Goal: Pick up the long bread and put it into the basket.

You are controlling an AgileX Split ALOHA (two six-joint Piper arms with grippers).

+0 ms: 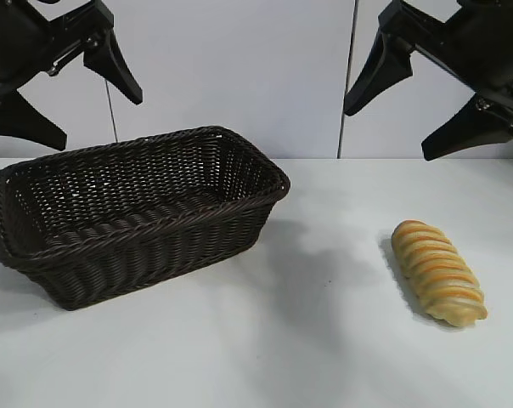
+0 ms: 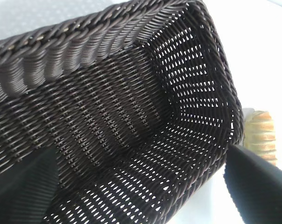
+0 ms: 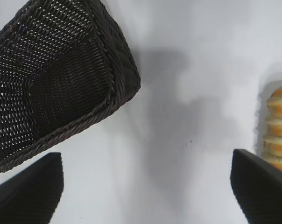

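Hanging above the table [image 1: 324, 357], both arms are raised with their grippers angled downward toward the work surface. Left gripper [image 1: 78, 98]: high over the basket [image 1: 112, 234], its 2 black fingers [image 1: 112, 59] spread wide and holding nothing; its wrist view looks straight into the basket's woven interior. Right gripper [image 1: 418, 102]: high at the opposite side, above and behind the long bread [image 1: 437, 272], jaws likewise fully parted and empty. The long bread lies flat on the white table, well apart from the basket and to its right in the exterior view, ridges running crosswise. The basket stands upright, nothing inside it.
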